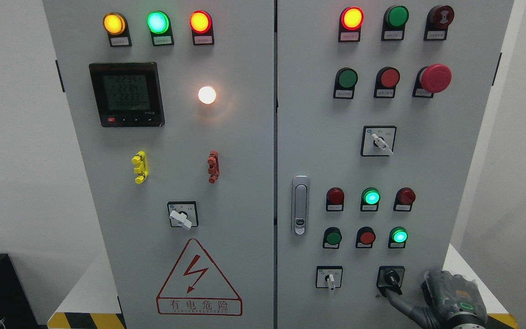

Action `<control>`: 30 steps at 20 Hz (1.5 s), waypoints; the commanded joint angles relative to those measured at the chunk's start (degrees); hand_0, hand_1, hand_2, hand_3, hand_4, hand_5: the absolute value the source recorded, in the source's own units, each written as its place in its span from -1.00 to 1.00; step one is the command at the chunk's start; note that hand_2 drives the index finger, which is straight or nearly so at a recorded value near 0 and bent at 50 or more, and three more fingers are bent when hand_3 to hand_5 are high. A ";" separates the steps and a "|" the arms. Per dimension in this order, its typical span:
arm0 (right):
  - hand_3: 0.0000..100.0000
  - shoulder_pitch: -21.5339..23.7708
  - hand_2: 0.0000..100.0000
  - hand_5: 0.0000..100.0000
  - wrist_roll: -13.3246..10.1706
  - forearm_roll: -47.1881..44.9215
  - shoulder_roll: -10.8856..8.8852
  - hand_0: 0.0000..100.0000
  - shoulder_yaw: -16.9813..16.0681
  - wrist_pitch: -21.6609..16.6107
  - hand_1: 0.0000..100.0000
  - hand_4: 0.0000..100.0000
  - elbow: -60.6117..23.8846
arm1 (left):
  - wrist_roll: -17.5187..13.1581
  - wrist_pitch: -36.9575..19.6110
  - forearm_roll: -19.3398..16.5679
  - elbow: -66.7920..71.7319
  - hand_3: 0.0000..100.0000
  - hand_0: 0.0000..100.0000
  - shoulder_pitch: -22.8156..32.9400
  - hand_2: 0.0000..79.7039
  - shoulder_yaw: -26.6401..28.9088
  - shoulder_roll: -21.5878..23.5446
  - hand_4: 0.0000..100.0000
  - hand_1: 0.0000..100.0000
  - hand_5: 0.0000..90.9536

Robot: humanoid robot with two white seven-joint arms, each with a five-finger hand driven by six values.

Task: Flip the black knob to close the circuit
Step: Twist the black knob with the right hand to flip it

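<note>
Grey two-door control cabinet (244, 137) fills the view. Black knob (391, 277) sits on the right door at about 5 o'clock of the frame, bottom row, on a black square plate. Its pointer looks angled down toward 5 o'clock.

Right hand (445, 297) comes in from the lower right corner, wrapped in clear plastic film with a green ring mark on its back. One dark finger (397, 301) stretches up toward 10 o'clock, and its tip reaches the plate's lower edge just under the knob. Touching or just short, cannot tell. The rest of the fingers are hidden under the hand body, so curled or apart, cannot tell. Left hand not in view.

At 9 o'clock of the knob, a white-handled selector switch (329, 277) has its handle pointing down. Above the knob, two rows of three round buttons, with a lit green lamp (398, 236) directly at its 12 o'clock. Metal door latch (300, 205) sits on the right door's left edge.

Left door: digital meter (126, 94) showing readings, lit white lamp (207, 94) at its 3 o'clock, red lightning warning triangle (198, 278) at the bottom. Yellow-black hazard stripe (87, 320) at the cabinet foot.
</note>
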 commanded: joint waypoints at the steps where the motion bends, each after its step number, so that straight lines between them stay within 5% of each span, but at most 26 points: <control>1: 1.00 -0.03 0.80 0.81 0.06 -0.06 0.00 -1.00 -0.75 0.21 -0.89 0.81 -0.15 | 0.02 0.00 0.00 0.00 -1.00 -0.76 1.23 -1.00 0.00 0.00 -1.00 0.11 -1.00; 30: 1.00 -1.00 0.80 0.81 0.06 -1.20 -0.53 -1.00 -1.71 0.21 -0.88 0.80 -0.33 | 0.02 0.00 0.00 0.00 -1.00 -0.76 1.23 -1.00 0.00 0.00 -1.00 0.11 -1.00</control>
